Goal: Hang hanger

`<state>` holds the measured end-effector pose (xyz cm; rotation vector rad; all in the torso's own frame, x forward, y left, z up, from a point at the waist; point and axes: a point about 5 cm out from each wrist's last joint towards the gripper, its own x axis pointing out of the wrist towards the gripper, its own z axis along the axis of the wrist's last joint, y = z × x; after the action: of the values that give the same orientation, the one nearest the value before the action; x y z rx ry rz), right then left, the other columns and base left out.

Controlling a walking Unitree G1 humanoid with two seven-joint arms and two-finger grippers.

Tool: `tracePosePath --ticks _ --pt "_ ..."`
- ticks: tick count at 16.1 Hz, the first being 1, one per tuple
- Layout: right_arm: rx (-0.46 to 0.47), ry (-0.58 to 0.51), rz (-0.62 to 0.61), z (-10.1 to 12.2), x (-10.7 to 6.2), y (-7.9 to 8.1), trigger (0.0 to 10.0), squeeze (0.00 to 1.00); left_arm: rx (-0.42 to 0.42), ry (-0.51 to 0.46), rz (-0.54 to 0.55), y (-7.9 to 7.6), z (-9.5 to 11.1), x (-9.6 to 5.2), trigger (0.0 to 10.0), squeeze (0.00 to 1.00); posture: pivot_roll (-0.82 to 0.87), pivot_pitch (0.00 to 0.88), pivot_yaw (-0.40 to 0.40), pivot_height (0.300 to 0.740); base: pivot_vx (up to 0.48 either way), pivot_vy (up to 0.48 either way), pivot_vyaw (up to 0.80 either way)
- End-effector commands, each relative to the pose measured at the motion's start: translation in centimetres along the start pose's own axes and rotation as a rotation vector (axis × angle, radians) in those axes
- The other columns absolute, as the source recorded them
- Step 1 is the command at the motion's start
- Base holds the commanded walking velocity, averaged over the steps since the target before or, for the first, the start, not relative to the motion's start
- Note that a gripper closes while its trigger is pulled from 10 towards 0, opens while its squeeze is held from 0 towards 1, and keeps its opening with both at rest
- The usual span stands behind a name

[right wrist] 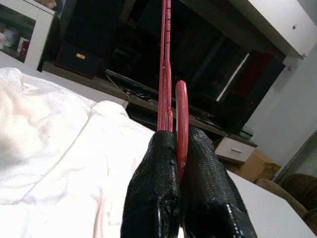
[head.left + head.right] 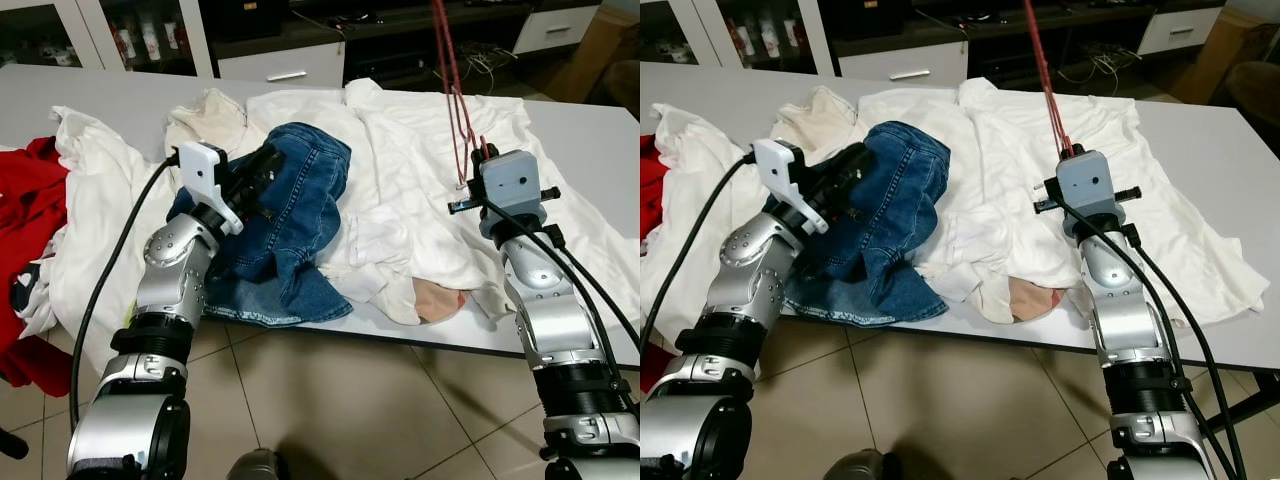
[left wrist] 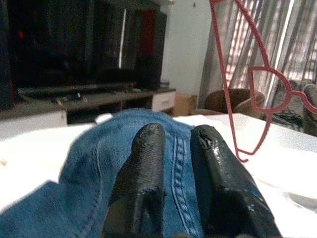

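Note:
A thin red hanger (image 2: pixel 452 80) stands up from my right gripper (image 1: pixel 178 144), which is shut on its lower part above the white clothes. The left wrist view catches the red hanger (image 3: pixel 257 94) from the side, with its loop and long arm in the air. My left gripper (image 2: pixel 266 162) is in the air above a blue denim garment (image 2: pixel 305 205) near the table's front. Its two black fingers (image 3: pixel 143 163) are close together, with denim under and beyond them.
White shirts (image 2: pixel 420 170) cover most of the grey table (image 2: pixel 100 95). A red cloth (image 2: pixel 25 200) hangs off the left end. A dark TV cabinet with white drawers (image 2: pixel 280 65) stands behind the table. Tiled floor (image 2: pixel 350 400) lies in front.

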<state>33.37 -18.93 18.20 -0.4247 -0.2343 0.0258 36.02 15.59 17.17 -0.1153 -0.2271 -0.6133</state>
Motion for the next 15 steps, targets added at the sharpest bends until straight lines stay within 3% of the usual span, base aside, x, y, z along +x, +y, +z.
tracePosePath --ticks 1,5,11,14,15 --pt "0.01 -0.016 -0.008 0.4 0.0 -0.1 10.0 0.0 -0.015 0.008 -0.023 -0.3 0.1 0.0 10.0 1.0 0.11 0.01 0.033 0.74 0.0 0.0 0.0" --pt "0.014 -0.008 -0.009 0.2 -0.2 -0.1 10.0 0.0 0.005 0.046 -0.036 0.4 0.3 -1.2 10.0 1.0 0.12 0.013 0.032 0.74 0.0 0.0 0.0" --pt "0.019 -0.016 0.003 0.4 0.2 0.3 10.0 0.0 0.126 0.087 -0.078 0.5 1.9 0.4 10.0 1.0 0.12 0.008 0.031 0.74 0.0 0.0 0.0" --pt "0.013 -0.011 -0.003 0.3 0.0 0.0 10.0 0.0 0.149 0.201 -0.067 0.8 0.9 1.1 10.0 1.0 0.11 0.006 0.035 0.74 0.0 0.0 0.0" --pt "0.01 -0.01 -0.006 0.2 -0.1 -0.1 10.0 0.0 0.153 0.262 -0.009 1.3 0.4 1.6 10.0 1.0 0.1 0.005 0.037 0.74 0.0 0.0 0.0"
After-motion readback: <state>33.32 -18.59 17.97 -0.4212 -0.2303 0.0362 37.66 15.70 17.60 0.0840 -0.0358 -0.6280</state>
